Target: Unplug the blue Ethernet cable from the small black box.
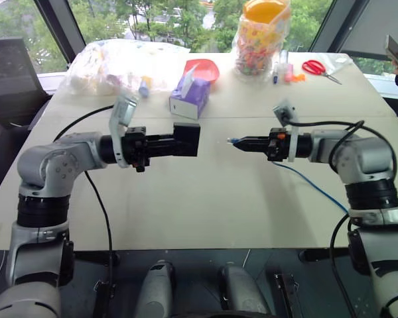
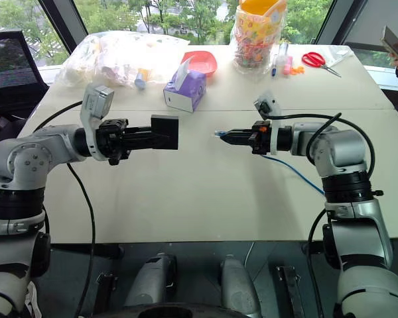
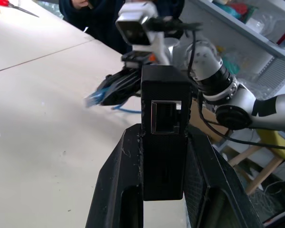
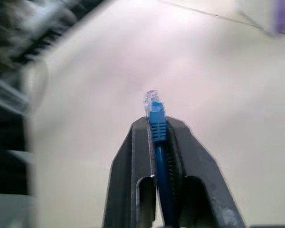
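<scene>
Between the right gripper's (image 2: 224,135) closed fingers you can see the blue Ethernet cable (image 4: 156,124), held just behind its clear plug, which sticks out free in the air. From there the cable hangs down behind the arm and runs over the table (image 1: 186,212). Across a small gap, the left gripper (image 1: 179,142) clamps the small black box (image 3: 164,118) by its sides, so its port faces the plug and stays open. That port is empty, so you may judge the cable already unplugged. Farther back stands a purple tissue box (image 1: 191,97).
</scene>
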`<action>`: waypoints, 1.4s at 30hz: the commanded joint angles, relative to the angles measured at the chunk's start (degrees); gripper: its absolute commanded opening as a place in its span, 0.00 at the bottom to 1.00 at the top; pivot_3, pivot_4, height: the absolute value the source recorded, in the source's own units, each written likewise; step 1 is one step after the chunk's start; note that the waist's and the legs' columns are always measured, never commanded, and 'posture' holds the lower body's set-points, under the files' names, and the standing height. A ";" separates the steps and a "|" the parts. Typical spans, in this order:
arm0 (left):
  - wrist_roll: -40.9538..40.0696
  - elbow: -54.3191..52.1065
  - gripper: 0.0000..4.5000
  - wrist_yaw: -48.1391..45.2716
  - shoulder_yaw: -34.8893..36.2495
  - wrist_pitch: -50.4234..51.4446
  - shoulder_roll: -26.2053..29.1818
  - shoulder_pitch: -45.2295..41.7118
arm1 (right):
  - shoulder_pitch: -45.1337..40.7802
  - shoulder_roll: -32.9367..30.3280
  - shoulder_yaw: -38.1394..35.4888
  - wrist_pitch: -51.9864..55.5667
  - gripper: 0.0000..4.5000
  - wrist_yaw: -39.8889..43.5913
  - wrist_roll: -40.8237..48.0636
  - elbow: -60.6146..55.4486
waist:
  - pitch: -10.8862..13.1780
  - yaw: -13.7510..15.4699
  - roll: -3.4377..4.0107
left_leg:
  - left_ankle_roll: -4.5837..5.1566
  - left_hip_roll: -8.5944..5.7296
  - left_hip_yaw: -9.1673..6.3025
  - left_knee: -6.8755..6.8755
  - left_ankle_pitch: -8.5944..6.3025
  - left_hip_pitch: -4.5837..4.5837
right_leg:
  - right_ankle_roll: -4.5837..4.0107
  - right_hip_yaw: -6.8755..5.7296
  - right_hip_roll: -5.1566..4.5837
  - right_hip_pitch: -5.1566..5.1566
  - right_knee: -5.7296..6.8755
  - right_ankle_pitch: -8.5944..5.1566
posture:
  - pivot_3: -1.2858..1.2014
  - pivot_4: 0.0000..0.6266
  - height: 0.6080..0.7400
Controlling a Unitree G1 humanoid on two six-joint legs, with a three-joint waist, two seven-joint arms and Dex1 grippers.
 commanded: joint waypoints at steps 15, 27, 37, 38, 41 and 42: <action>31.86 28.60 0.11 9.28 -14.17 -48.39 -24.68 -2.05 | -18.07 11.78 -1.03 -28.91 0.68 -14.39 -20.64 43.65 | 0.02 -0.13 0.06 | 0.00 0.00 0.24 -0.13 0.00 -0.04 | 0.06 0.14 -0.02 -0.11 -0.07 0.03 | 0.52 0.24 0.96; 37.03 37.04 0.11 12.35 -13.29 -59.00 -27.00 -1.63 | -6.38 6.89 -10.34 -11.84 0.99 -20.81 -16.04 9.72 | 0.01 0.22 0.07 | 0.01 -0.02 0.21 -0.09 0.00 -0.04 | 0.10 0.13 -0.05 -0.08 -0.02 0.06 | 0.52 0.24 0.96; 40.01 47.53 0.51 13.87 -12.39 -68.28 -28.05 -1.73 | 11.15 3.01 -10.72 5.35 1.00 -20.01 -10.05 -24.25 | 0.00 0.23 0.08 | 0.03 -0.02 0.19 -0.05 -0.01 -0.03 | 0.10 0.12 -0.03 -0.07 -0.01 0.06 | 0.52 0.24 0.96; 40.30 48.00 0.60 13.62 -12.45 -68.82 -27.91 -1.65 | 12.43 2.44 -10.75 6.56 1.00 -19.41 -9.18 -26.07 | 0.00 0.24 0.07 | 0.03 -0.02 0.19 -0.05 -0.01 -0.03 | 0.10 0.13 -0.04 -0.06 -0.02 0.06 | 0.52 0.24 0.96; 41.46 47.83 0.87 12.48 -12.82 -69.95 -26.39 -0.86 | 16.66 -0.43 -11.71 10.22 1.00 -16.29 -5.42 -32.03 | 0.00 0.24 0.07 | 0.03 -0.02 0.17 -0.05 -0.02 -0.01 | 0.10 0.12 -0.04 -0.03 -0.02 0.06 | 0.52 0.24 0.96; 41.63 46.97 0.96 12.22 -12.76 -69.80 -25.74 -0.53 | 17.74 -1.47 -12.43 11.48 1.00 -15.24 -3.89 -33.60 | 0.00 0.22 0.07 | 0.03 -0.02 0.16 -0.05 -0.02 -0.02 | 0.10 0.12 -0.03 -0.03 -0.02 0.06 | 0.52 0.24 0.96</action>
